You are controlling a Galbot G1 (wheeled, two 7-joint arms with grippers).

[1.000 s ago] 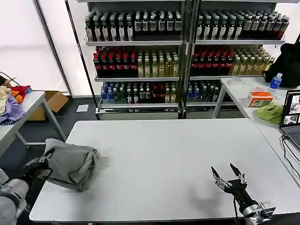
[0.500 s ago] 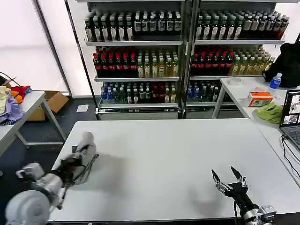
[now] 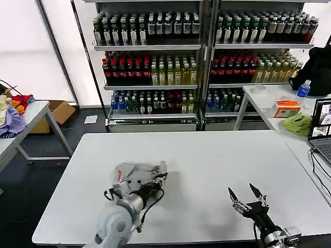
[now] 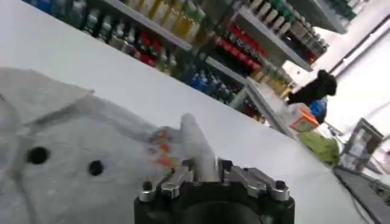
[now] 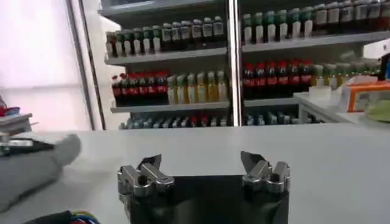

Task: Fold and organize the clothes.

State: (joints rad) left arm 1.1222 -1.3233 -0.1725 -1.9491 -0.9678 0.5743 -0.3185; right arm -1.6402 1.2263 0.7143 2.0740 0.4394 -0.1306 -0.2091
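A light grey shirt (image 3: 138, 174) with a small multicoloured print lies bunched on the white table (image 3: 217, 155), left of the middle. In the left wrist view the grey shirt (image 4: 73, 152) spreads below the camera, its print showing. My left gripper (image 3: 155, 177) is shut on a fold of the shirt, and the cloth (image 4: 196, 149) rises between its jaws (image 4: 205, 176). My right gripper (image 3: 246, 197) hovers open near the table's front right edge, nothing between its fingers. The right wrist view shows the right gripper (image 5: 203, 167) open and the shirt (image 5: 33, 170) off to one side.
Shelves of bottled drinks (image 3: 201, 62) stand behind the table. A side table (image 3: 10, 129) on the left holds coloured garments. On the right, another table carries a lime-green cloth (image 3: 298, 124), an orange box (image 3: 287, 108) and a laptop (image 3: 321, 129).
My left arm has swept the shirt from the table's left edge toward the middle. The right gripper has barely shifted and stays open.
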